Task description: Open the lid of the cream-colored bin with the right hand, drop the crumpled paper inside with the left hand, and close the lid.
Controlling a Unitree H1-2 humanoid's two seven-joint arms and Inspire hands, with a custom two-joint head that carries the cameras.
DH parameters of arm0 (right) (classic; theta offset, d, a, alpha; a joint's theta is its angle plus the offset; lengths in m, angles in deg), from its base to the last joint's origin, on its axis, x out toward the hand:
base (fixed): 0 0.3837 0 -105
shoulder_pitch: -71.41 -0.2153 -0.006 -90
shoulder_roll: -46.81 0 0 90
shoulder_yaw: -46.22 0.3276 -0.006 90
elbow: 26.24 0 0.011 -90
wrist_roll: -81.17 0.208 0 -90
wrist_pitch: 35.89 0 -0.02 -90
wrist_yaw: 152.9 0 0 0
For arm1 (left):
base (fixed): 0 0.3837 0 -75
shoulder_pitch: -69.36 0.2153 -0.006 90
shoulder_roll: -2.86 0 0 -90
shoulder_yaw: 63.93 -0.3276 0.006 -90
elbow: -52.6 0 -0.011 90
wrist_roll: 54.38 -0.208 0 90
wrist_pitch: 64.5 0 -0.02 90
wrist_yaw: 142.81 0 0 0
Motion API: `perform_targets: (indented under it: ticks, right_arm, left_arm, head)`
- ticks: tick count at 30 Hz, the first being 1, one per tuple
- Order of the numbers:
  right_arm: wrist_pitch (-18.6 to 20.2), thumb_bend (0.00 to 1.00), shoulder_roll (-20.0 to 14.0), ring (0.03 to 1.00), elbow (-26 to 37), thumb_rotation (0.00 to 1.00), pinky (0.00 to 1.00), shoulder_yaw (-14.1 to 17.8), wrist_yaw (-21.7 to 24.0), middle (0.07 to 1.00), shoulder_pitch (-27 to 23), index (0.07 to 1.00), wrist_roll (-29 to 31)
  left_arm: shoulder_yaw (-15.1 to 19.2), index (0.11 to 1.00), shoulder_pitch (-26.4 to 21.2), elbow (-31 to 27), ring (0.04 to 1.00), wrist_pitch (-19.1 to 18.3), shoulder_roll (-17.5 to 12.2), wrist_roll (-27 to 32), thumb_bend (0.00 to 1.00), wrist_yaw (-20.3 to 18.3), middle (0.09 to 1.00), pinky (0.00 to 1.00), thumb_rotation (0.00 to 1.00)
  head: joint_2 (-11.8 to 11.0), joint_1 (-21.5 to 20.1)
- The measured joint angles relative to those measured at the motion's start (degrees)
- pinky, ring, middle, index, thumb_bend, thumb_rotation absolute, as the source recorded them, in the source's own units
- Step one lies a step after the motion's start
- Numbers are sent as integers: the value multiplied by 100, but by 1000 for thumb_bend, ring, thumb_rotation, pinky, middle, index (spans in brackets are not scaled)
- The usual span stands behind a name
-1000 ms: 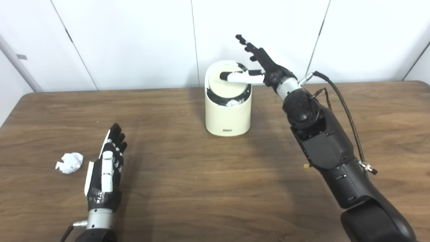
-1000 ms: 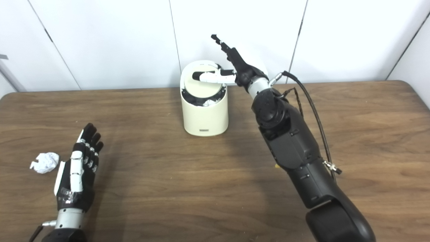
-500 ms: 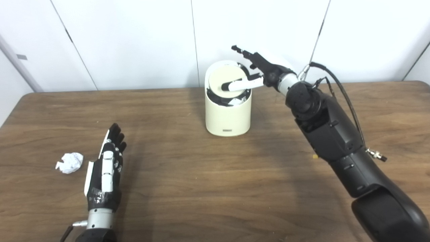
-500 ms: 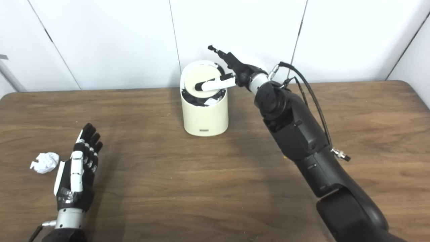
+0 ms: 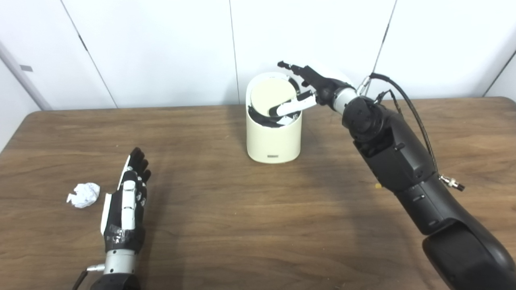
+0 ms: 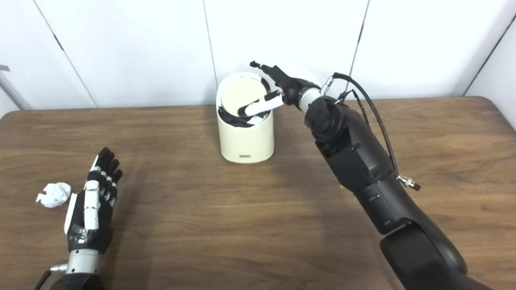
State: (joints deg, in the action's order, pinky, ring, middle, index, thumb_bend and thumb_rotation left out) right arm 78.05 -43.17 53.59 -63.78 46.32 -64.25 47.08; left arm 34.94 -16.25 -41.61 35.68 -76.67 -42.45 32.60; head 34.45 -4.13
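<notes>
A cream-colored bin is standing at the far middle of a brown wooden table, close to the white wall panels behind it. Its round lid is tilting up toward the back, leaving a dark gap at the front of the rim where something white is showing inside. The right hand is reaching over the bin from the right side: its white thumb is pointing down and left into the opening at the front edge of the lid, while its dark fingers are stretching out together above and behind the lid's far rim, well apart from the thumb. The hand is not closing around anything; whether the thumb is actually touching the lid cannot be told. A black cable is looping along the right forearm. The left hand is lying low over the near left part of the table, thumb side facing up, fingers straight and pressed close side by side, holding nothing. The crumpled paper is sitting on the table just to the left of that hand, apart from it and far from the bin.
</notes>
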Motion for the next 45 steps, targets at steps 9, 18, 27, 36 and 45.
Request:
perform_targets:
  ticks: [9,18,27,36,45]
  right_arm:
    - [-124,764,77,926,-118,490,817,19,-194,941,-10,916,8]
    - [-191,748,86,922,-197,493,811,73,-380,933,-6,912,23]
    - [-204,742,79,934,-214,434,837,36,-378,939,0,914,-2]
    - [-324,775,4,951,-167,334,898,-99,-366,935,-71,907,-42]
    - [-609,833,-32,969,-157,240,927,-242,-391,946,-157,904,-174]
  left_arm:
    - [0,987,2,-8,1000,0,7,0,389,0,997,1000,921]
    - [-1,979,7,-10,1000,5,10,-14,400,2,993,1000,903]
    - [11,979,10,-11,1000,20,25,-10,386,2,987,1000,896]
    - [25,977,10,-13,999,36,38,-12,376,7,985,1000,879]
    - [25,977,19,-30,1000,36,56,8,400,-5,990,1000,852]
  head:
    - [17,-9]
    - [35,9]
    - [79,-18]
    - [123,-18]
    - [149,-9]
